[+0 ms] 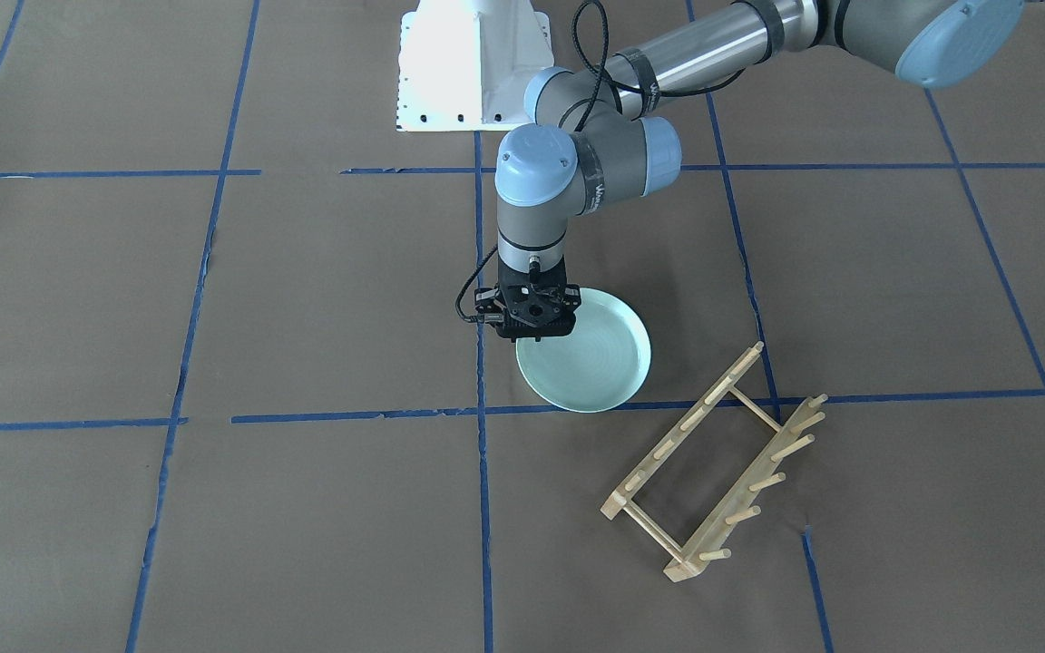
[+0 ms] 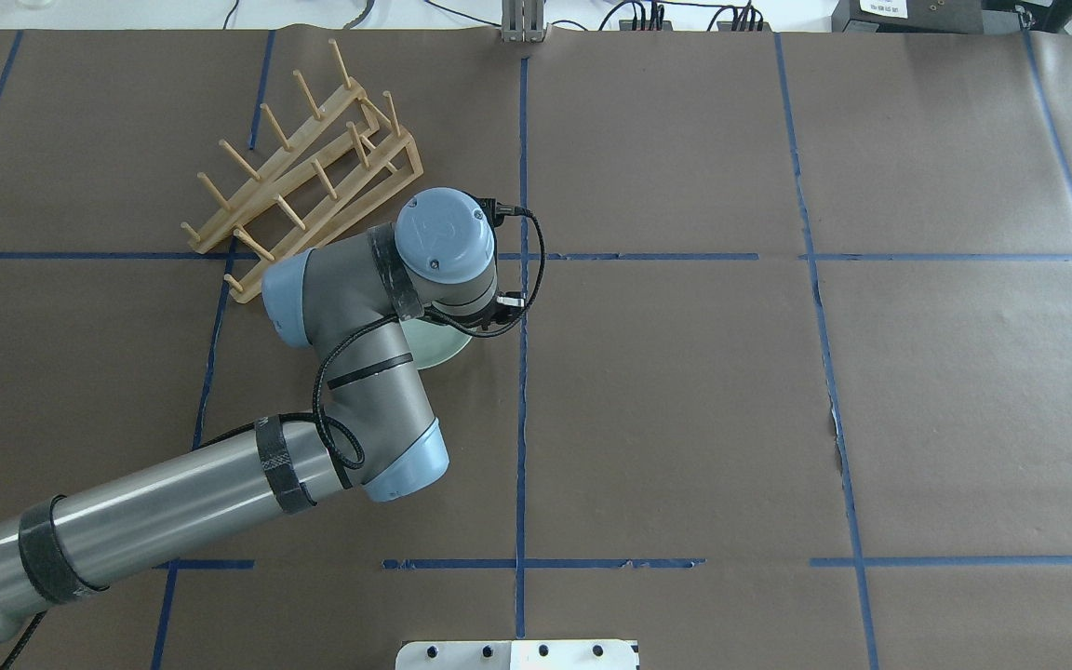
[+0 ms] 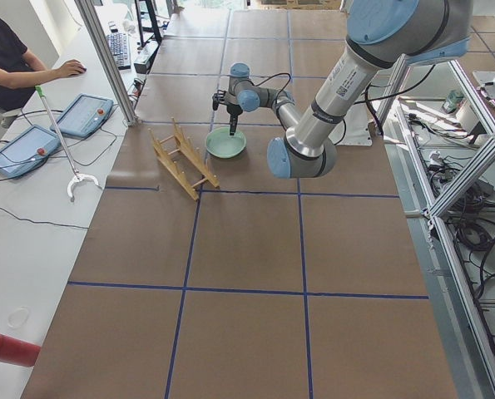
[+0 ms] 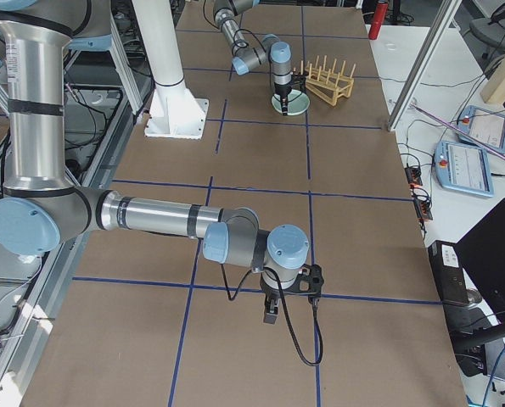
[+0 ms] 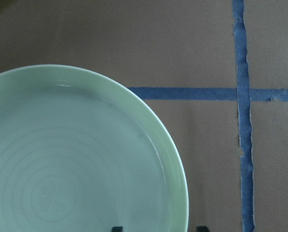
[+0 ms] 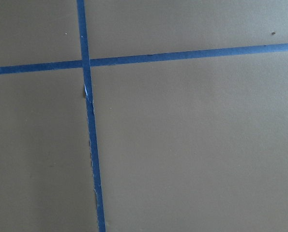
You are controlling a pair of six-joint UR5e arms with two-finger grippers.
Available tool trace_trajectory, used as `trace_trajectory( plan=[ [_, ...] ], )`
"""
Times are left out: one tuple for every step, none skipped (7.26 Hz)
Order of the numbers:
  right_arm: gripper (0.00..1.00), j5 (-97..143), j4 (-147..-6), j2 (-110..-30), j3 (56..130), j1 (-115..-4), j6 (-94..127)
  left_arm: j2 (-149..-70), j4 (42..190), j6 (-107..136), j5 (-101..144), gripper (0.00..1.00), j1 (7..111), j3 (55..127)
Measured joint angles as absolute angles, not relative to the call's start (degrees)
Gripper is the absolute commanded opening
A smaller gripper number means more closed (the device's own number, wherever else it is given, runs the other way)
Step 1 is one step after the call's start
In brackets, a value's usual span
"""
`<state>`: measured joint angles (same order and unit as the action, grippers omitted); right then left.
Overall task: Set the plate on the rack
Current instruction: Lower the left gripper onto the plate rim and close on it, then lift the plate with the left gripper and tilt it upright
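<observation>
The pale mint-green plate (image 1: 590,358) lies flat on the brown table, near a crossing of blue tape lines. My left gripper (image 1: 533,334) points straight down over the plate's rim on its left side in the front view. In the left wrist view the plate (image 5: 61,159) fills the lower left, and the two fingertips stand apart at the bottom edge, one on each side of the rim, so the gripper (image 5: 158,228) is only partly open. The light-wood rack (image 1: 713,462) stands empty a little way from the plate, pegs up. My right gripper (image 4: 269,309) shows only in the exterior right view, low over bare table; I cannot tell whether it is open or shut.
The white robot base (image 1: 473,63) stands at the table's robot-side edge. An operator (image 3: 6,58) sits at a side bench with tablets. The right wrist view shows only brown paper and blue tape lines (image 6: 88,121).
</observation>
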<state>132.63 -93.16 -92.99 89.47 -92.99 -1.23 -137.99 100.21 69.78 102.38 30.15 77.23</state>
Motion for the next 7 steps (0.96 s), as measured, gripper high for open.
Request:
trace_trajectory(
  plan=[
    [1.0,132.6,-93.2,-93.0,89.5,-93.0,-1.2,-138.0,100.2,69.8,102.4,0.0,30.1,77.4],
    [1.0,132.6,-93.2,-93.0,89.5,-93.0,-1.2,-138.0,100.0,69.7,102.5,0.0,30.2,78.2],
    [1.0,132.6,-93.2,-93.0,89.5,-93.0,-1.2,-137.8,99.0,69.6,102.6,0.0,30.7,80.3],
    [1.0,132.6,-93.2,-93.0,89.5,-93.0,-1.2,-137.7,96.3,69.4,102.8,0.0,31.9,83.9],
    [1.0,132.6,-93.2,-93.0,89.5,-93.0,-1.2,-137.6,91.8,69.2,102.9,0.0,33.9,88.9],
    [1.0,132.6,-93.2,-93.0,89.5,-93.0,-1.2,-137.6,86.1,69.1,103.4,0.0,36.3,94.8],
    [1.0,132.6,-93.2,-93.0,89.5,-93.0,-1.2,-137.7,80.1,69.0,104.9,0.0,39.5,101.0]
  ],
)
